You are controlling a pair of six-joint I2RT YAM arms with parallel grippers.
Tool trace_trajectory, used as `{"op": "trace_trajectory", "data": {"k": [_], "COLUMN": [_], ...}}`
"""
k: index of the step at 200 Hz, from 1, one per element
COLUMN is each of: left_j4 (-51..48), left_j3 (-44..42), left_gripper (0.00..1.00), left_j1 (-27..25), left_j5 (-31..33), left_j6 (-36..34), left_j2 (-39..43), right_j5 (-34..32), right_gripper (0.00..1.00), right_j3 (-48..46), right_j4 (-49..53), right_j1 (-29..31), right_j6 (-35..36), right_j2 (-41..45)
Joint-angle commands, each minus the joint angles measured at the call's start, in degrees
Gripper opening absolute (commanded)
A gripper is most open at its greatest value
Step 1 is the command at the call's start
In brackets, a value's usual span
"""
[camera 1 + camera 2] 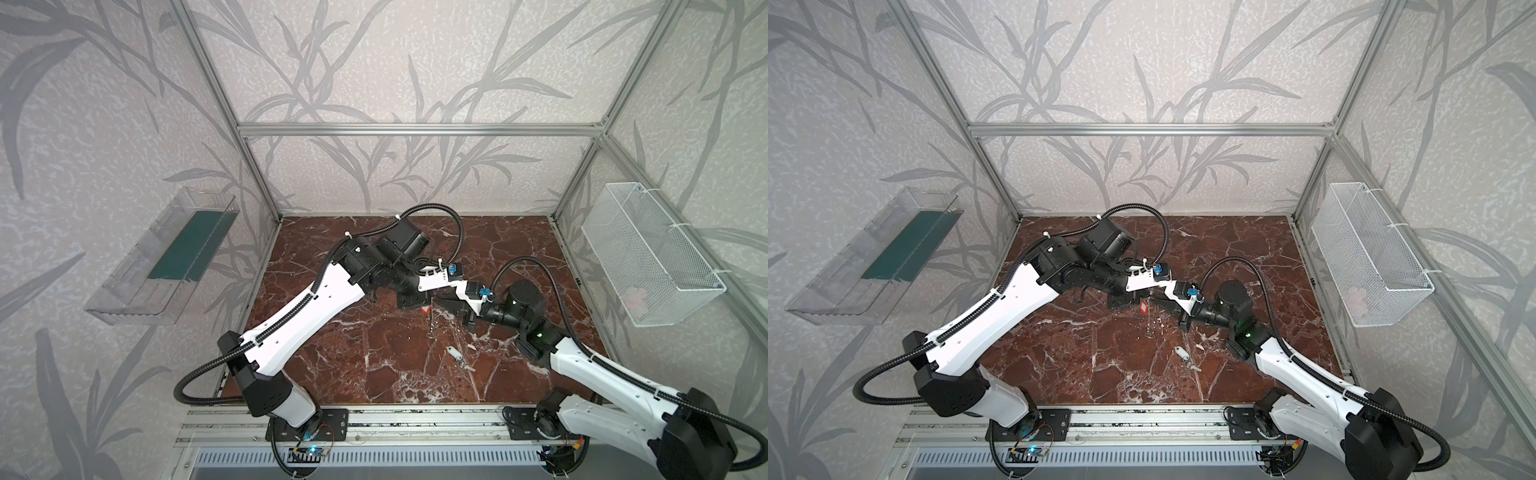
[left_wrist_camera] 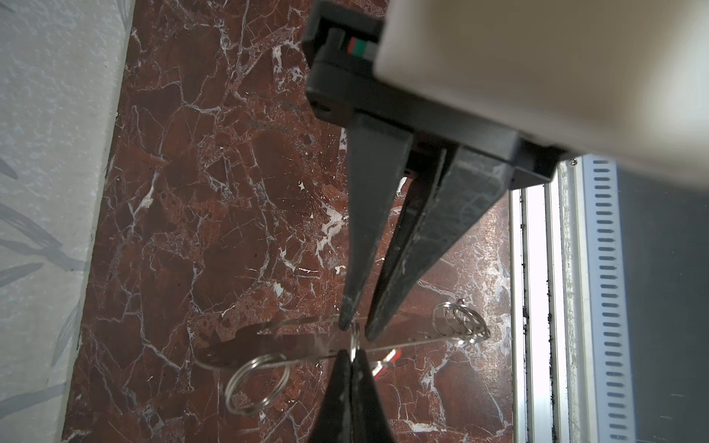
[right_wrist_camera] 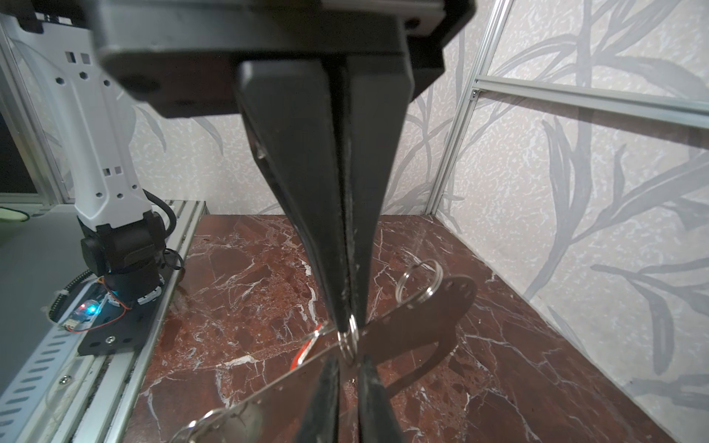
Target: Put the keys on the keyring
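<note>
1. Both arms meet over the middle of the marble table (image 1: 374, 374), tips nearly nose to nose and up off the surface.
2. Left claw (image 2: 352, 354): fingers pressed tight together, pinching a small split ring (image 3: 348, 337) right at the tips. That ring sits on the edge of the keyring.
3. The keyring (image 3: 433, 310), the flat grey plate, is up in the air between the two claws. In both top views it's edge-on, so it shows as little more than a thin vertical line.
4. Right claw (image 2: 357, 330): almost closed, with just a narrow gap left and one finger on each side of the small split ring. Honestly can't tell if it's actually squeezing the metal or only straddling it.
5. The red-orange key (image 1: 1144, 307) dangles just beside the plate, under the claw tips. Only its tag really shows, and I can't see how it's attached.
6. The white key (image 1: 455, 353) lies flat on the table, well apart from the plate, over on the right arm's side and nearer the front rail.
7. More rings hang off the plate's two ends: a big ring (image 2: 230, 383) at one end, a ring cluster (image 2: 458, 320) at the other.
</note>
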State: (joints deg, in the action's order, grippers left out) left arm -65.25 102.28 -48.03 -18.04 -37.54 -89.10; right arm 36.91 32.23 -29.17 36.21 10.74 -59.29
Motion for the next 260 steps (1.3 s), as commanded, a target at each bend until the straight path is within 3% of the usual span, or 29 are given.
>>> {"op": "trace_trajectory", "data": {"k": [1, 45, 82, 103, 116, 129, 154, 205, 260], "left_j4": [-3.06, -1.12, -0.73, 1.46, 4.99, 9.96, 20.95, 41.23, 47.22], "left_j3": [0.77, -0.76, -1.42, -3.08, -5.33, -8.96, -18.27, -34.57, -38.62], "left_gripper": [0.0, 0.0, 0.0, 0.0, 0.18, 0.28, 0.34, 0.3, 0.22], "left_j1": [-0.84, -0.87, -0.84, -0.75, -0.49, 0.48, 2.99, 8.07, 8.56], "left_j5": [1.17, 1.33, 1.16, 2.09, 4.02, 5.11, 4.32, -7.8, -15.94], "left_j6": [-1.7, -1.66, -1.73, -0.72, 0.63, 2.14, 6.58, 16.39, 17.51], "left_j2": [-1.26, -0.38, -0.1, 0.79, 2.65, 5.48, 12.86, 24.24, 25.67], "right_j5": [0.97, 1.42, 1.57, 0.79, 0.13, -1.13, -2.36, -0.3, 2.67], "right_gripper": [0.11, 0.17, 0.0, 0.0, 0.0, 0.0, 0.0, 0.0, 0.0], "right_j3": [-0.27, -0.89, -1.15, -1.46, -1.79, -2.38, -3.02, -3.14, -2.36], "right_j4": [-7.84, -12.36, -12.84, -14.98, -15.33, -16.49, -19.22, -25.91, -27.69], "right_j1": [0.29, 0.33, 0.32, 0.32, 0.32, 0.31, 0.27, 0.29, 0.28], "right_j6": [-3.11, -6.79, -8.0, -8.77, -9.12, -9.87, -11.63, -14.52, -14.94], "right_j2": [-0.34, -1.8, -2.28, -2.24, -2.32, -2.23, -2.65, -5.21, -6.37]}}
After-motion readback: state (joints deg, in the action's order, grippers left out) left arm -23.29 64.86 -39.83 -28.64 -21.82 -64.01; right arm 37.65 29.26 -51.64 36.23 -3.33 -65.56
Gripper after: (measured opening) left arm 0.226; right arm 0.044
